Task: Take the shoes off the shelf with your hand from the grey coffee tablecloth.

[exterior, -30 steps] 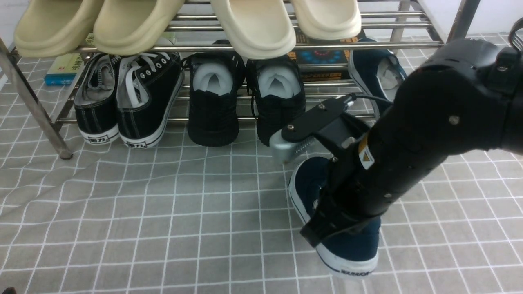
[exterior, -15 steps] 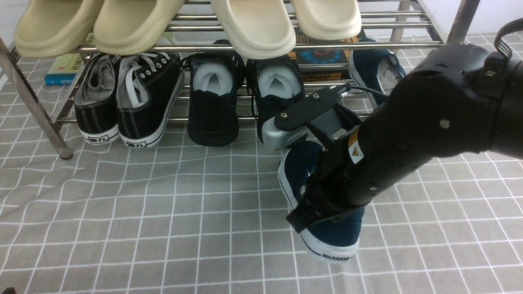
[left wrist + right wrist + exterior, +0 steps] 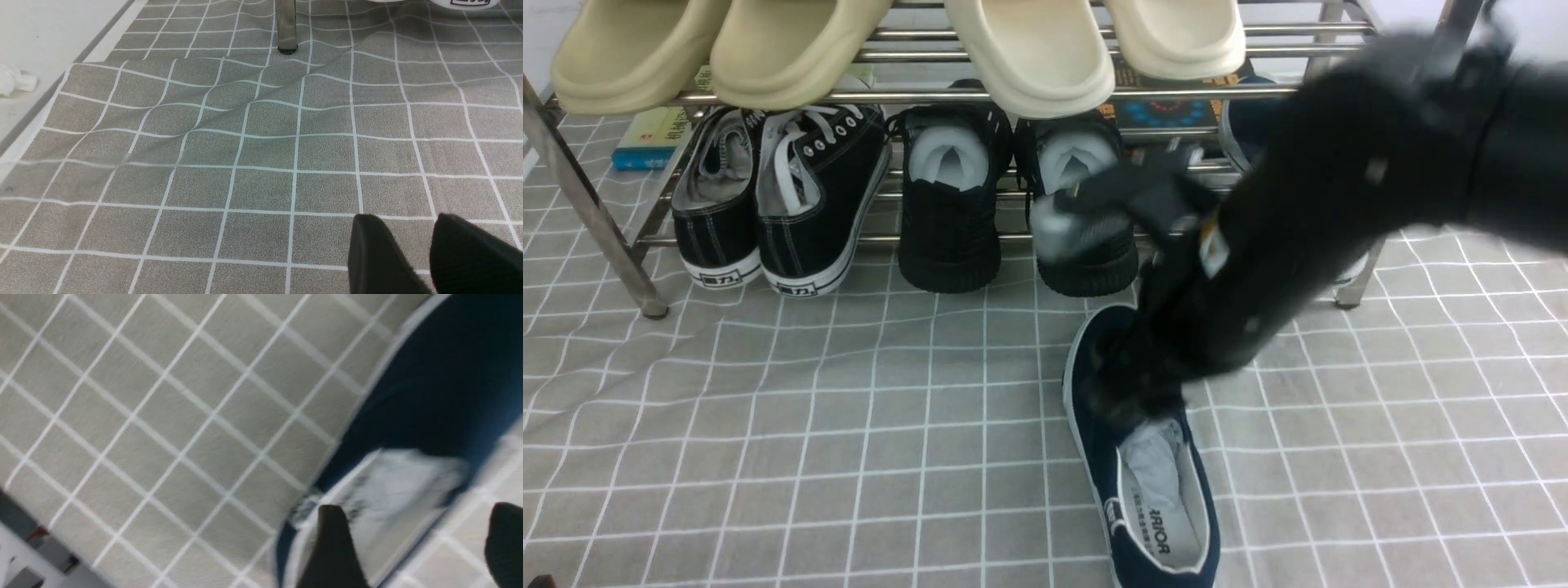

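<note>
The front camera sits high on the robot's own side between its arms, looking forward and down across the grey coffee tablecloth (image 3: 768,425) to the shelf (image 3: 1013,94), which spans 10 to 2 o'clock with its upper tier cut off. The left wrist camera rides low and close over the same cloth, facing a shelf leg (image 3: 286,24) that the front view has at 9 o'clock. The right wrist camera, motion-blurred, looks steeply down from very near onto the navy shoe (image 3: 429,388), at 5 o'clock in the front view.

The shelf (image 3: 600,224) is shiny steel, the shoe (image 3: 1152,490) matt canvas.
</note>
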You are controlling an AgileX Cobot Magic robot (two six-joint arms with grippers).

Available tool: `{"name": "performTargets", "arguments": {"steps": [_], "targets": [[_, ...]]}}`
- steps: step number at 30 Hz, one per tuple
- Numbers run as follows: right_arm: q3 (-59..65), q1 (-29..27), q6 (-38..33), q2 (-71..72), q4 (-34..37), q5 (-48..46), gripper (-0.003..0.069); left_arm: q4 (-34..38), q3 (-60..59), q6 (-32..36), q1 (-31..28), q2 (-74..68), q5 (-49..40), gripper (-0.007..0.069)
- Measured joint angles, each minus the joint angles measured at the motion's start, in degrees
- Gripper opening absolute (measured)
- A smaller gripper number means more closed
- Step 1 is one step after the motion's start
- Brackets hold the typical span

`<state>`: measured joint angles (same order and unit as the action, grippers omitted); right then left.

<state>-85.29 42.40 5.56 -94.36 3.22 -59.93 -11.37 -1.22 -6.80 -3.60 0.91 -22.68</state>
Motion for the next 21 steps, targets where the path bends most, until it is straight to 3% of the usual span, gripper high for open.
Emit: {"name": "performTargets", "arguments": {"steps": [7,12,16,21], "targets": [[-3.57,-10.10,1.98,-0.26,-6.08,1.15,0.0520,0.00,0.00,0.00,0.00,0.00,0.00,0.0242],[-3.67,-18.24,1.66,-4.64,-7.29,10.02,0.0521,0.00,0.00,0.00,0.00,0.00,0.00,0.0242],[-3.67,-20.17,0.44,-8.29,-8.59,14.12,0.0521,0.00,0.00,0.00,0.00,0.00,0.00,0.0242],[-3.67,-20.66,-0.02,-13.19,-15.30,17.30,0.0521,0.00,0.00,0.00,0.00,0.00,0.00,0.0242]]}}
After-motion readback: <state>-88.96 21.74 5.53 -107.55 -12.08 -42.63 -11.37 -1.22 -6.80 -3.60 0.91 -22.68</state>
